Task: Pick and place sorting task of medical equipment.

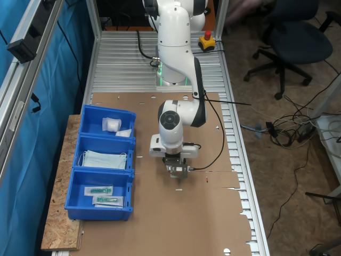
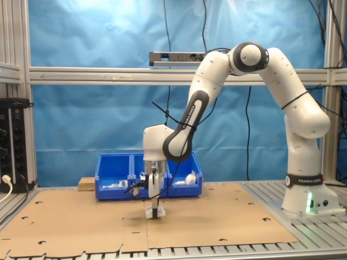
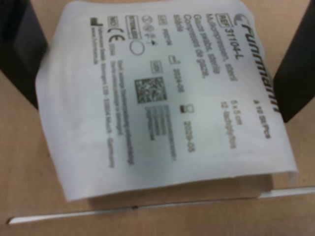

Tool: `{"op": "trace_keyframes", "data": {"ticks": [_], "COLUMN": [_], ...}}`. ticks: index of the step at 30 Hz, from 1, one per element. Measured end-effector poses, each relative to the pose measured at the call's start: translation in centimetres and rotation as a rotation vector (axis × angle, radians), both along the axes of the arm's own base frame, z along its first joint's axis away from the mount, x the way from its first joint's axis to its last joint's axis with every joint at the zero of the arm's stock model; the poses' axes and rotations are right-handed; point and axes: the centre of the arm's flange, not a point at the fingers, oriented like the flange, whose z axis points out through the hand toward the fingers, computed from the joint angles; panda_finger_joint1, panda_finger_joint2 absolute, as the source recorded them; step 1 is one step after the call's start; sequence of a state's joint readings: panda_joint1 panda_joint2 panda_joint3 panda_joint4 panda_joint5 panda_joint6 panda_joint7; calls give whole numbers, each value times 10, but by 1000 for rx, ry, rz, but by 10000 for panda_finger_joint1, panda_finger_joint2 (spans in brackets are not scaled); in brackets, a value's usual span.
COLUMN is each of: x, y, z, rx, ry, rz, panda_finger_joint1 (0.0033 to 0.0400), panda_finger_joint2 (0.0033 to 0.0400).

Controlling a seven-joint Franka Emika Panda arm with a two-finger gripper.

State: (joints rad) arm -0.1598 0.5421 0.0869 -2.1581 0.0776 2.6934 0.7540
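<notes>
One white packet (image 3: 162,105) with grey print lies between the tool's (image 3: 157,69) black fingers (image 3: 19,54).

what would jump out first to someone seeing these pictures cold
The white arm bends down over the brown cardboard sheet, its gripper open around a white sealed packet with grey print. Next, the row of blue bins at the first exterior view's left, holding light-blue face masks and green-tipped syringes.

Cardboard-covered table (image 1: 213,213), blue bins (image 1: 101,162), packet (image 3: 162,98)
</notes>
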Motion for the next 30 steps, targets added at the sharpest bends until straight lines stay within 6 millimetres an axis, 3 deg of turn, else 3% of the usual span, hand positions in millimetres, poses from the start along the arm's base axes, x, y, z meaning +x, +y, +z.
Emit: {"op": "trace_keyframes", "data": {"ticks": [30], "x": [1], "y": [0], "z": [0], "rx": [-2], "ry": [-11], "rz": [-1], "panda_finger_joint1": [400], "panda_finger_joint2": [400]}}
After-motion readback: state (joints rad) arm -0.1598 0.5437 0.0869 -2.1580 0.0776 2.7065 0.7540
